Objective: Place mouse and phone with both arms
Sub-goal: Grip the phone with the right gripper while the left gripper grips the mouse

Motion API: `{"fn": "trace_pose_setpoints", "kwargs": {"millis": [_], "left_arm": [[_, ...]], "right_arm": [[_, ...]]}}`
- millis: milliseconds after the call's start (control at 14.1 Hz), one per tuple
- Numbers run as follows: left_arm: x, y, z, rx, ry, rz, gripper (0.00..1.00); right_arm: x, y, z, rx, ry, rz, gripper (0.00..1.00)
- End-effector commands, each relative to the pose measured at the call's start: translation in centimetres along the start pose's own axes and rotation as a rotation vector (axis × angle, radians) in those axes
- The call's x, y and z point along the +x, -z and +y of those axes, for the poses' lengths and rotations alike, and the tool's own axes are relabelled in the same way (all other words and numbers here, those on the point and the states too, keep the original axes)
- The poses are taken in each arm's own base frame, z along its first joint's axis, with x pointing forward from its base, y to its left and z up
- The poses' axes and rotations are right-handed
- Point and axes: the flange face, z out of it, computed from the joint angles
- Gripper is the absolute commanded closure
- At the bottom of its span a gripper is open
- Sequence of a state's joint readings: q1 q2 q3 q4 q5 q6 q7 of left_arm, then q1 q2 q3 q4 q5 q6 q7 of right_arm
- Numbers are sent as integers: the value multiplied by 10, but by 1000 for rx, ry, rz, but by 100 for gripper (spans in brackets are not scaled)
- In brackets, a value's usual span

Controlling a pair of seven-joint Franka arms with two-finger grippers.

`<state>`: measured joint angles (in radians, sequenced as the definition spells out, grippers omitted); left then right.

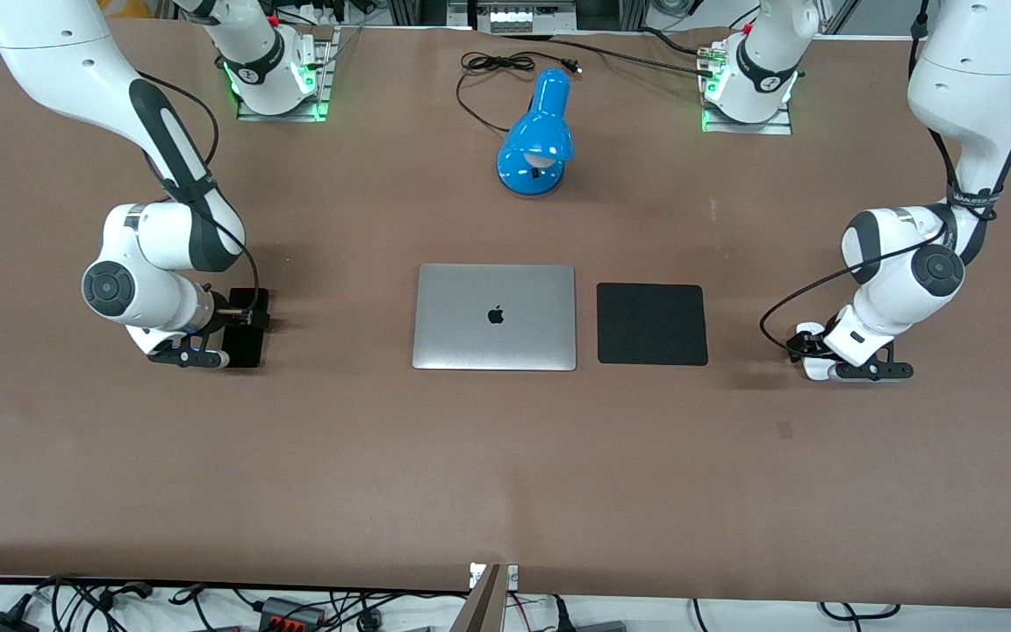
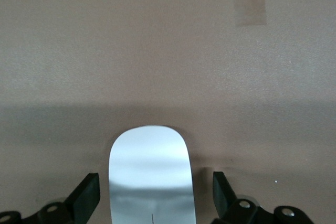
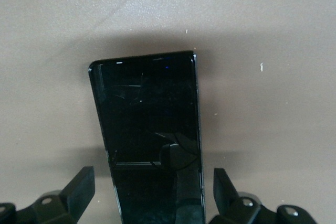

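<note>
**Both grippers low over their objects, fingers spread, nothing gripped yet**

The left gripper (image 2: pixel 152 203) sits low at the left arm's end of the table, straddling the mouse (image 2: pixel 150 177); its fingers (image 2: pixel 86 195) stand wide, with clear gaps to the mouse on both sides, so the mouse lies free on the brown table (image 1: pixel 505 474). The right gripper (image 3: pixel 152 198) hangs low at the right arm's end, over the phone (image 3: pixel 147 129); its fingers (image 3: pixel 81 187) are likewise spread wide of the phone's long edges, and the phone lies flat on the table.

Between the two, the closed laptop (image 1: pixel 495 317) and the black pad (image 1: pixel 651 324) lie side by side, well apart from both grippers; a blue lamp (image 1: pixel 537 136) stands farther from the front camera than the laptop.

Risks, as I judge them: the phone is thin and glossy, so fingers closing too high could slide over its edges and miss; fingers closing unevenly could skew it. The mouse's rounded sides may squirt it out of the pinch if the fingers meet it off-centre; a descent too deep would grind fingertips into the table.
</note>
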<state>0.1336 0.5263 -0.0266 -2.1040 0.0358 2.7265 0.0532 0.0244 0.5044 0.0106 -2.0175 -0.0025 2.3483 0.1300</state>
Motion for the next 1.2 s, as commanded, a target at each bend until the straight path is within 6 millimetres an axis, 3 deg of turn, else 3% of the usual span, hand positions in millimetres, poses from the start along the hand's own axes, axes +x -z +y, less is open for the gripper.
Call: {"fn": "trace_pose_setpoints", "kwargs": {"millis": [0,71,212,354,566,636,707,848,919,1061,1131], "left_arm": [[-3,4,0,0,-24,8,42],[-3,5,-1,0,-22,5,58],[2,15,0,2,-16,20,72],[14,47,4,0,-23,9,72],[45,121,10,-1,-34,-122,72],[54,146,25,-8,-50,-185,72],[60,165,39,-17,-71,-224,72],[68,194,73,-35,-106,-245,72],[67,204,90,-38,-112,-241,72],[62,209,133,-51,-106,-240,72],[57,209,157,-56,-88,-244,72]], "right_arm": [[-7,-5,2,6,-16,23,0],[-9,-10,2,6,-16,21,0],[-11,-15,4,6,-19,23,0],[-12,-17,4,7,-19,27,0],[-14,-20,4,8,-18,35,0],[-14,-21,4,8,-15,43,8],[-15,-21,3,8,-13,47,32],[-11,-15,3,9,-12,61,66],[-7,-9,-2,10,-5,75,74],[4,9,-18,19,23,107,77],[5,16,-45,28,62,110,77]]}}
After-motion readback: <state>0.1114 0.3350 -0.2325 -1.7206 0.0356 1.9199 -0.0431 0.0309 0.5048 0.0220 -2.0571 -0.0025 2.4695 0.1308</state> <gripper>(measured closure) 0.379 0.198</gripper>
